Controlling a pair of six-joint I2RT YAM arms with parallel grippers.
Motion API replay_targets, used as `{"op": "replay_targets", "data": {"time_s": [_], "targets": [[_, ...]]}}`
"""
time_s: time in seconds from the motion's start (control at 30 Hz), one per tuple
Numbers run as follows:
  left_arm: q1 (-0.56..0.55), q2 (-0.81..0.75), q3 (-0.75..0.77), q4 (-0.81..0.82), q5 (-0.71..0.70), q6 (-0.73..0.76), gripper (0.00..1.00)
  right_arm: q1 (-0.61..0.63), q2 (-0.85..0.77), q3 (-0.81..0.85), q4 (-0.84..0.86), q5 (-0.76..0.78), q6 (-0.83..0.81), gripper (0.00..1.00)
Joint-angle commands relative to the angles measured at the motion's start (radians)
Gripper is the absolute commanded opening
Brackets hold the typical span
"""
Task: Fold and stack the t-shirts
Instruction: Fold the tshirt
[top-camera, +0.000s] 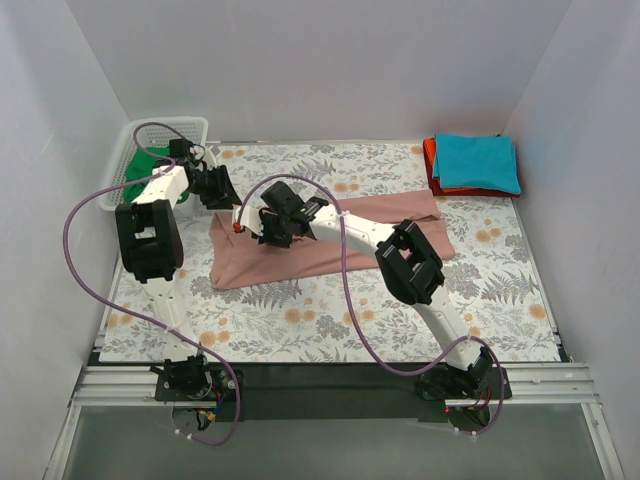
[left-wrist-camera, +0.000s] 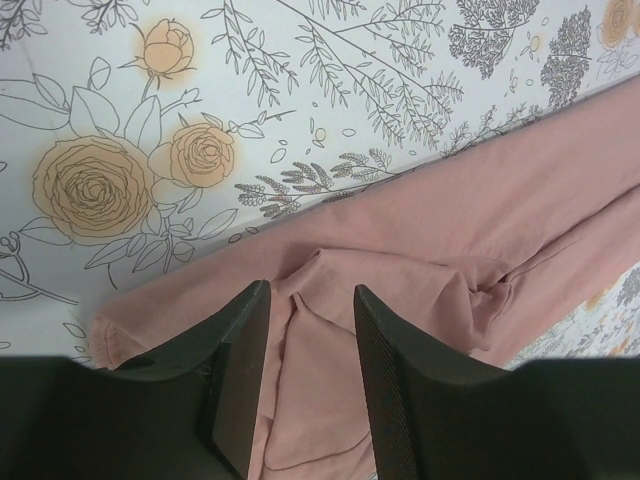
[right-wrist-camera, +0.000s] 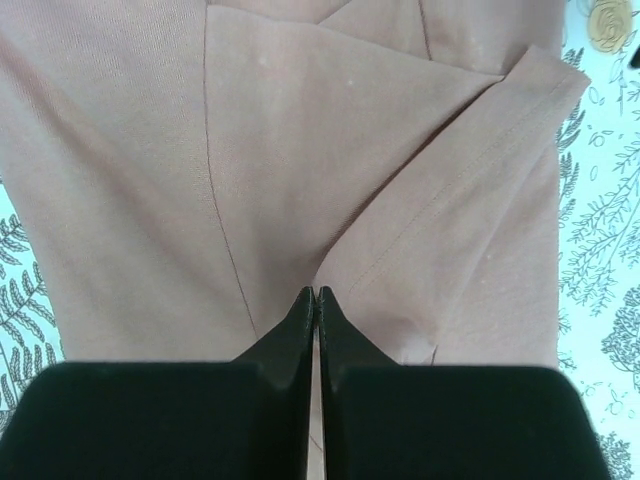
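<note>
A dusty-pink t-shirt (top-camera: 290, 265) (folded into a long band) lies on floral cloth (top-camera: 400, 310). The right gripper (top-camera: 272, 222) hangs over its left end, the left gripper (top-camera: 215, 188) just beyond that end. Past its right end, a teal t-shirt (top-camera: 478, 162) tops a red-orange t-shirt (top-camera: 430, 160).

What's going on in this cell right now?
Both arms are on the pink t-shirt, lying partly folded on the floral cloth. The left gripper hangs open over its left end; the right gripper is shut, tips at a crease mid-shirt. A teal tee sits folded on a red-orange one at the far right, and a green one is in the white basket.
</note>
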Motion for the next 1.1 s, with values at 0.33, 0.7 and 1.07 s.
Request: {"op": "replay_targets", "data": {"time_s": [0.33, 0.7, 1.07], "targets": [[-0.051, -0.001, 0.006, -0.007, -0.100, 0.026, 0.37, -0.020, -0.075, 0.017, 0.004, -0.025, -0.005, 0.01], [-0.066, -0.004, -0.031, -0.027, -0.115, 0.037, 0.36, -0.032, -0.075, 0.010, 0.006, -0.025, -0.011, 0.01], [-0.066, -0.012, -0.025, -0.018, -0.092, 0.030, 0.21, -0.038, -0.081, -0.001, 0.004, -0.032, -0.008, 0.01]]}}
